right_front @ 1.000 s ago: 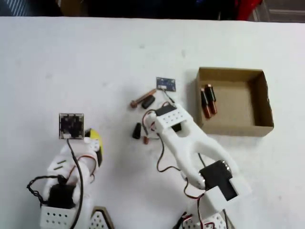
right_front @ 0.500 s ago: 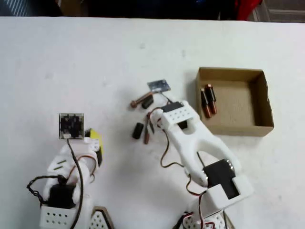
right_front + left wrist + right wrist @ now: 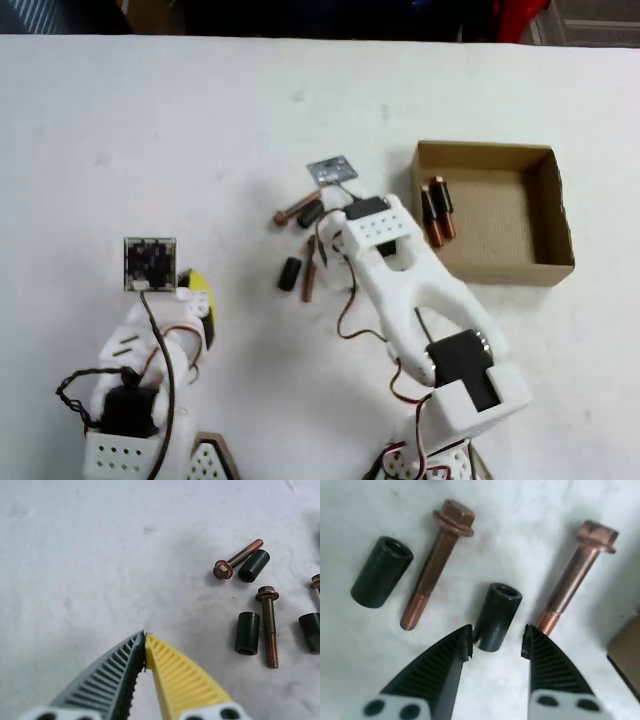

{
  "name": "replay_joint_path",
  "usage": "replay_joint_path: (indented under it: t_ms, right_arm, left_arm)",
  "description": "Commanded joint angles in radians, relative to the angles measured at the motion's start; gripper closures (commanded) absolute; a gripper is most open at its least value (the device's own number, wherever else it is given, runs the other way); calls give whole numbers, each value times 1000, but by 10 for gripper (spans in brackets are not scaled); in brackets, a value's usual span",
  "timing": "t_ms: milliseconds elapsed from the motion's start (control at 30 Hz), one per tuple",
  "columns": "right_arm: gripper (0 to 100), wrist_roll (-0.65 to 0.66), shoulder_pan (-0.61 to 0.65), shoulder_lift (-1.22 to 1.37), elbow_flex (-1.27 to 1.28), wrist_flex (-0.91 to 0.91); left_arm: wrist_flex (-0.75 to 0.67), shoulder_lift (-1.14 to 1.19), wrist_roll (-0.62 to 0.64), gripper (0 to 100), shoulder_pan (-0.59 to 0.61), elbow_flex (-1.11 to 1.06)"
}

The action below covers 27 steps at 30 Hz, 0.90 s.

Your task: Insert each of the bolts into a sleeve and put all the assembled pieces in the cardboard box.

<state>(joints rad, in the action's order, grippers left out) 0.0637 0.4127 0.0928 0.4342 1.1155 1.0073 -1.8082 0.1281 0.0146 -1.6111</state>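
Right gripper (image 3: 496,641) spread, straddling a sleeve (image 3: 498,611) between two bolts (image 3: 437,565). Pickup step, I'd say; next it must drop and pinch. Left gripper (image 3: 144,641) pressed together.

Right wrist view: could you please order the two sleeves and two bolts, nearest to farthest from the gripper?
1. Near sleeve, at the open right gripper tips.
2. Box-side bolt, beside it.
3. Middle bolt, between the sleeves.
4. Outer sleeve, beyond that bolt.
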Motion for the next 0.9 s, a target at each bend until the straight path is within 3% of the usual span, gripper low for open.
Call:
replay_joint_path:
  t_ms: [0,300,700,867]
  right_arm:
    - [847,-64,-10,-5,-48,-13]
    - [847,-379,-10,-2,-32,-101]
    - [855,-384,-12,127,-40,-166]
    - [985,-338,-30,142,-46,-180]
  left_arm:
    - [-31,-13,-8,977,5,5]
    - [-29,-13,-8,977,5,5]
    - [-29,-13,-5,977,5,5]
    - [-29,-13,-3,977,5,5]
